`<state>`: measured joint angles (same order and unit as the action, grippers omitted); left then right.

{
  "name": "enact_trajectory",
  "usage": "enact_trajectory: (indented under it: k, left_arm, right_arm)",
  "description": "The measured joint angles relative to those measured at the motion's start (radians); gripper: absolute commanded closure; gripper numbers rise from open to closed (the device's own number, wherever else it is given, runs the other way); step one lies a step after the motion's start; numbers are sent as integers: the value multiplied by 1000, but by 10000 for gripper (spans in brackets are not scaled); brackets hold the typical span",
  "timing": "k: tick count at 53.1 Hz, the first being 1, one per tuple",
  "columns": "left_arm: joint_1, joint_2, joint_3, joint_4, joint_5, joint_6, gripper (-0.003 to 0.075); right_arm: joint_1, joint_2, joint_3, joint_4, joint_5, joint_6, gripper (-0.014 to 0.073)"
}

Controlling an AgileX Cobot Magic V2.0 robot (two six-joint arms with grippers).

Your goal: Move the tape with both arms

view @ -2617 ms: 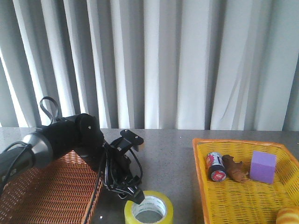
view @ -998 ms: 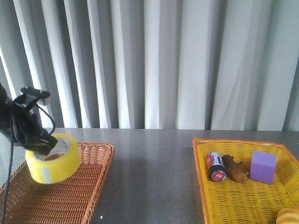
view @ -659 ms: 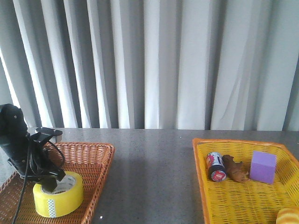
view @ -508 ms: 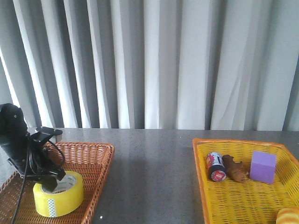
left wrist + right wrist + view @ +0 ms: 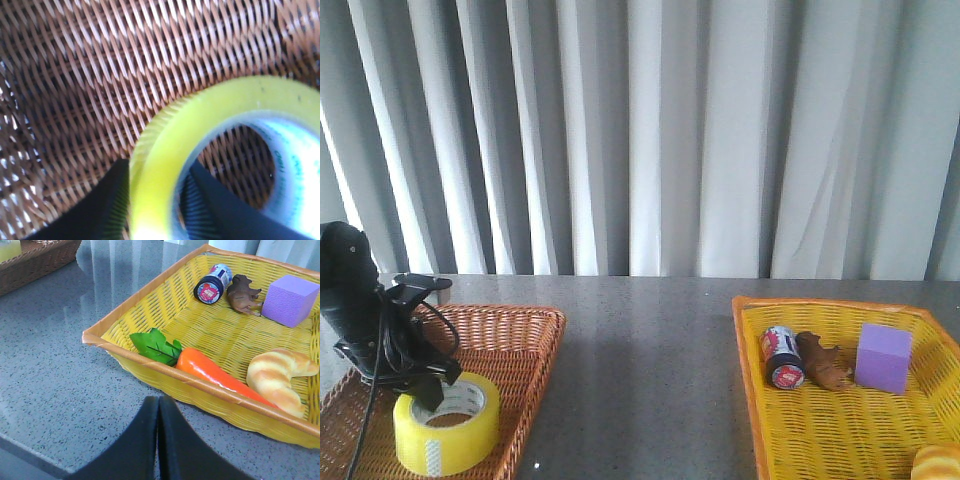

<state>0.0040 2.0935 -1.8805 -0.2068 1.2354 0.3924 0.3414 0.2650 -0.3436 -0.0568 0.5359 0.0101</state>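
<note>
The yellow tape roll (image 5: 447,437) with a white inner core rests in the brown wicker basket (image 5: 520,330) at the front left. My left gripper (image 5: 428,393) is over it. In the left wrist view the tape (image 5: 200,130) fills the lower right of the frame, and my left gripper (image 5: 157,167) straddles its wall: one finger is outside and one inside the core, with a small gap at the inner finger, so it is open. My right gripper (image 5: 159,400) is shut and empty, low over the grey table beside the yellow basket (image 5: 130,305). It is out of the front view.
The yellow basket (image 5: 750,330) at the right holds a red-and-white can (image 5: 782,358), a brown toy (image 5: 823,362), a purple block (image 5: 883,357), a carrot (image 5: 215,372) and a croissant (image 5: 275,375). A grey curtain hangs behind the table.
My left arm carried the tape from the table's middle over to the brown basket and lowered it in. In the last half second the roll settled slightly lower on the basket floor.
</note>
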Motion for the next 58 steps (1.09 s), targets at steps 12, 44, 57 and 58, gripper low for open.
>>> enact_trajectory:
  k: [12,44,57,58]
  left_arm:
    - [0,-2,0,-4,-1,-40,305]
    - [0,-475,-38,-7,18,-78,431]
    - [0,-764,-5,-64,28,-67,677]
    - [0,-790,11,-67,23,-64,698]
  right_arm:
    - [0,0,0,0,0,0,602]
    - [0,0,0,-1,0,21,600]
    - [0,0,0,-5,0,37,599]
    - [0,0,0,-5,0,37,599]
